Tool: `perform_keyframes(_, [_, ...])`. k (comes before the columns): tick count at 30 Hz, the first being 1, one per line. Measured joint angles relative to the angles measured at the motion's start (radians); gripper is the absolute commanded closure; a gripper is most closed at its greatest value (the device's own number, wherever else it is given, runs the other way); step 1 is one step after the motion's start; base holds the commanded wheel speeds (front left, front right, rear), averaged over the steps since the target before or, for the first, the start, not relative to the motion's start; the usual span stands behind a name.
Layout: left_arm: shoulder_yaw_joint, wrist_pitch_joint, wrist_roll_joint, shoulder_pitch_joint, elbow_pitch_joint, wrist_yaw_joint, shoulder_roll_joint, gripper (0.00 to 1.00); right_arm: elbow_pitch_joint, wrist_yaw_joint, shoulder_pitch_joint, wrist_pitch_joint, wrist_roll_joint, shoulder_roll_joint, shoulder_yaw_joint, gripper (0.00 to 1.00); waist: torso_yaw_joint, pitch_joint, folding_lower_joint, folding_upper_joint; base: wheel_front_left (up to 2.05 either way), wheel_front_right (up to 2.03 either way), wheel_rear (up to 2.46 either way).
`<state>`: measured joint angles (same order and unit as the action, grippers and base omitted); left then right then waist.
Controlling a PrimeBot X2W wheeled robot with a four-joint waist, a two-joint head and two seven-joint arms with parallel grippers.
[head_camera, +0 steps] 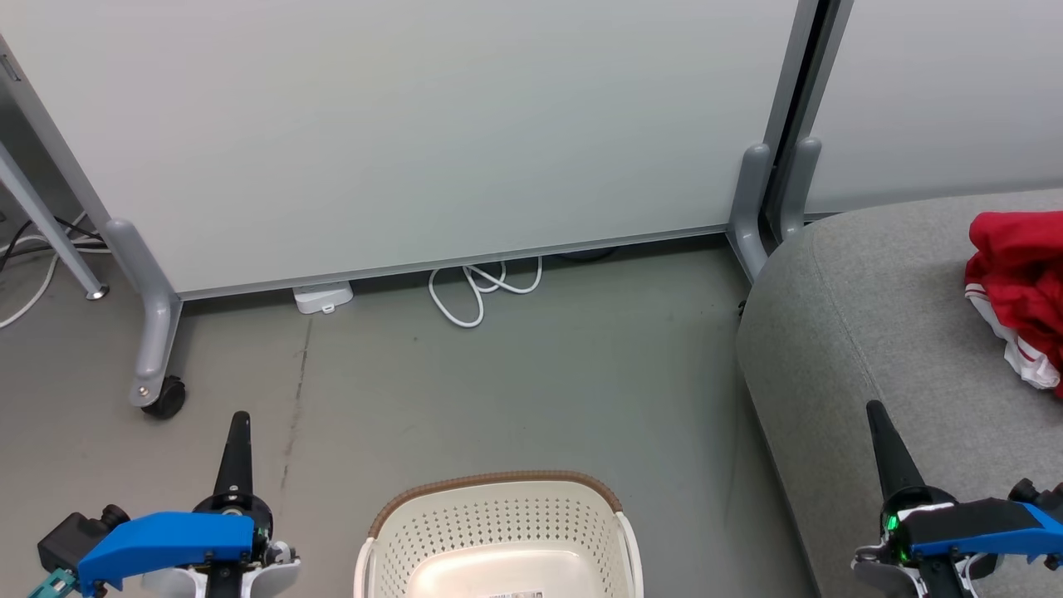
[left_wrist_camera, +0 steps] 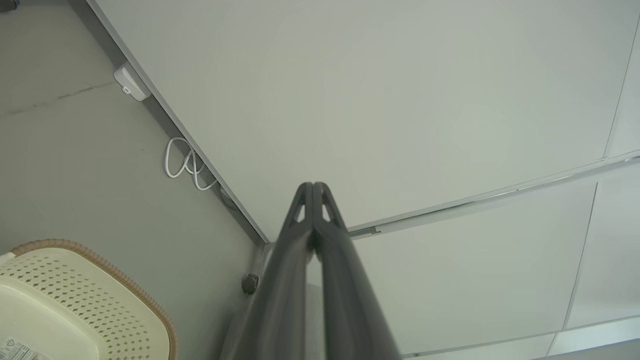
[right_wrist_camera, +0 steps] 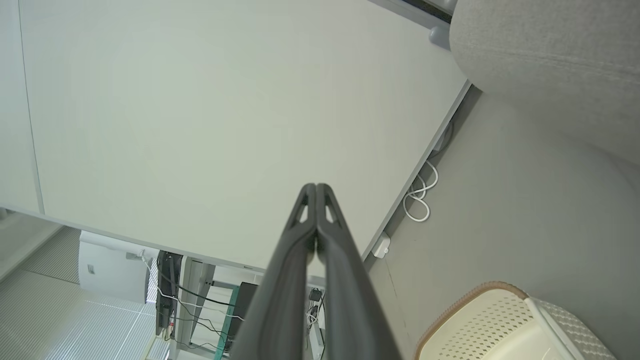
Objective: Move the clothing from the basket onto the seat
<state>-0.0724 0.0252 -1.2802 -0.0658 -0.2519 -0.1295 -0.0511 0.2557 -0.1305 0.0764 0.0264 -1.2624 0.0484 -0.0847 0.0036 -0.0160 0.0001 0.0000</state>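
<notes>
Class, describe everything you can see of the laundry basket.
The basket is cream plastic, with rows of small holes in its walls and a brown woven-look band round the rim. It stands upright and alone on the grey floor. A small label lies on its bottom; otherwise its visible inside is bare.

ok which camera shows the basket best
The head view: the basket sits bottom centre, showing its full width, brown rim and inside floor, though its near part is cut off. The left and right wrist views each catch one corner.
</notes>
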Motion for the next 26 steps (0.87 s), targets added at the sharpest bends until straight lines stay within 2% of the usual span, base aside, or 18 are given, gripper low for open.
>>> perform_keyframes(26, [-0.023,0.054,-0.207,-0.022,0.002,0.0,0.0,1.0,-0.006,0.0,0.015,0.054,-0.217,0.0,-0.019,1.0,-0.002,0.011,-0.0001,0.0,0.0,0.0,0.0])
